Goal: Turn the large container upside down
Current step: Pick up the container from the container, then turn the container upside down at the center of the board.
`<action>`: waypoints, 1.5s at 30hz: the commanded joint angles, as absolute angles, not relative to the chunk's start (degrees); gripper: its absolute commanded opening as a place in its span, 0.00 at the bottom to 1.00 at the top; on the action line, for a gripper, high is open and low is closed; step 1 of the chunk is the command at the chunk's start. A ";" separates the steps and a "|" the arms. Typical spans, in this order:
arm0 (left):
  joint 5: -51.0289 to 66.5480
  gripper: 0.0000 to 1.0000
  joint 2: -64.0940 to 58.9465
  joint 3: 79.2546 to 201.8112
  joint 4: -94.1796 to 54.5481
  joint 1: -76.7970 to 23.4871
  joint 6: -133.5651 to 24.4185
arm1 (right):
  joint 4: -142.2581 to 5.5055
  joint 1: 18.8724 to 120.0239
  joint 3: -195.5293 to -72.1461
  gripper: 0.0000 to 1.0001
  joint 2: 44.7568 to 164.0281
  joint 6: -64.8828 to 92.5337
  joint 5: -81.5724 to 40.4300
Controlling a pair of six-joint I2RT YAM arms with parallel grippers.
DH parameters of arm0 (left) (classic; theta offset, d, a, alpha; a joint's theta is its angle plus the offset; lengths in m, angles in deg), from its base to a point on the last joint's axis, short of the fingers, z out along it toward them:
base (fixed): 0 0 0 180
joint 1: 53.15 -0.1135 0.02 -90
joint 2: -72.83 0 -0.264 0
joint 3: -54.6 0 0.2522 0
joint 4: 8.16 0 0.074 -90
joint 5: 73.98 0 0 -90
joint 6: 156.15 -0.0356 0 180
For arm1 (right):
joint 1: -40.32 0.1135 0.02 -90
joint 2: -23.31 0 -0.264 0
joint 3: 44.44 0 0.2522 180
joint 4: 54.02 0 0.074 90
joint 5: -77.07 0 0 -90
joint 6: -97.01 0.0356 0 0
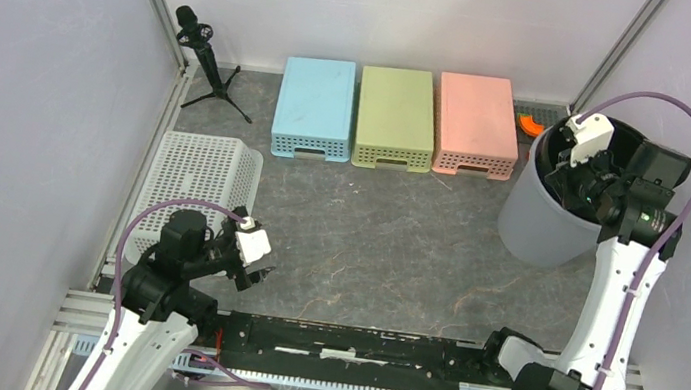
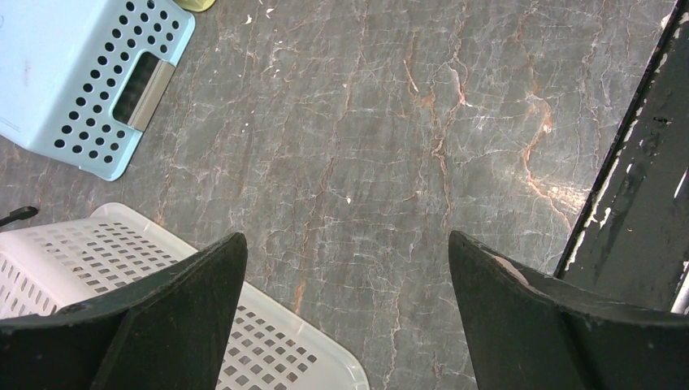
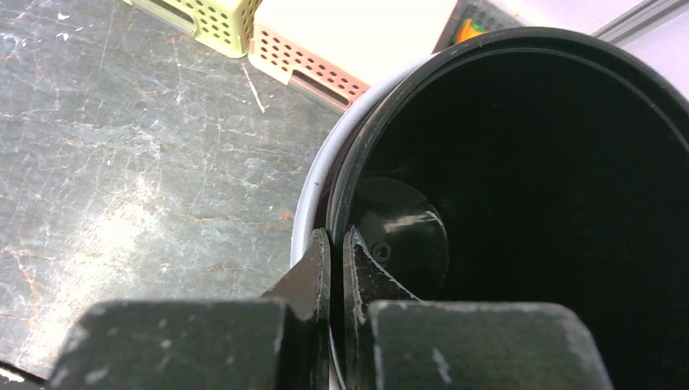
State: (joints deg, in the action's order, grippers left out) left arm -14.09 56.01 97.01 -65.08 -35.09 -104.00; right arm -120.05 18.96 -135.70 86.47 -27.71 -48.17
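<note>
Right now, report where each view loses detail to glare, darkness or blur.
Top external: evenly lit, sharp, soft shadows only. Left wrist: pale sheen on the table, left hand in dark silhouette. Right wrist: large container interior nearly black, pink crate washed out to white, right hand slightly soft up close.

The marbled table (image 1: 365, 248) carries a blue crate (image 1: 314, 105), green crate (image 1: 395, 116), pink crate (image 1: 475, 123), white basket (image 1: 198, 176), tripod (image 1: 206, 61) and large container (image 1: 539, 226).
</note>
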 commanded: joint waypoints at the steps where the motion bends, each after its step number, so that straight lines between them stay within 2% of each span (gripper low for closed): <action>1: -13.59 1.00 55.56 96.57 -63.04 -35.48 -101.14 | -112.95 19.01 -141.40 0.00 81.69 -26.78 -45.03; 15: -13.52 1.00 55.07 96.58 -62.84 -35.49 -100.87 | -105.13 19.00 -159.23 0.00 78.19 -20.89 -38.58; 20: -13.55 1.00 54.73 96.66 -62.83 -35.49 -100.88 | -103.32 19.04 -168.66 0.00 79.67 -14.50 -42.50; 24: -13.79 1.00 54.03 96.99 -62.51 -35.41 -100.49 | -99.85 19.04 -171.93 0.00 80.94 -5.06 -51.54; 28: -13.01 1.00 49.97 98.57 -61.74 -34.89 -100.26 | -87.59 19.02 -169.53 0.00 80.98 13.21 -62.86; 32: -9.95 1.00 44.70 105.44 -63.53 -34.83 -100.97 | -60.86 19.05 -159.18 0.00 79.49 41.87 -71.60; 34: -7.94 1.00 42.25 110.64 -64.24 -34.79 -99.76 | -45.31 19.04 -153.58 0.00 78.90 57.68 -73.07; 36: -7.12 1.00 40.18 116.40 -64.32 -34.79 -96.29 | -37.02 18.97 -148.31 0.00 78.06 66.77 -72.97; 41: -9.40 1.00 34.22 128.28 -65.14 -35.12 -87.67 | -37.34 19.03 -137.05 0.00 73.14 68.64 -73.41; 45: -12.07 1.00 30.23 131.85 -64.22 -35.87 -83.99 | -53.63 19.05 -133.43 0.00 71.90 56.89 -74.36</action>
State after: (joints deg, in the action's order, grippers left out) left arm -9.21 34.00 128.90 -65.12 -35.13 -92.02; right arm -50.15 19.20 -134.39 74.69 62.45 -75.17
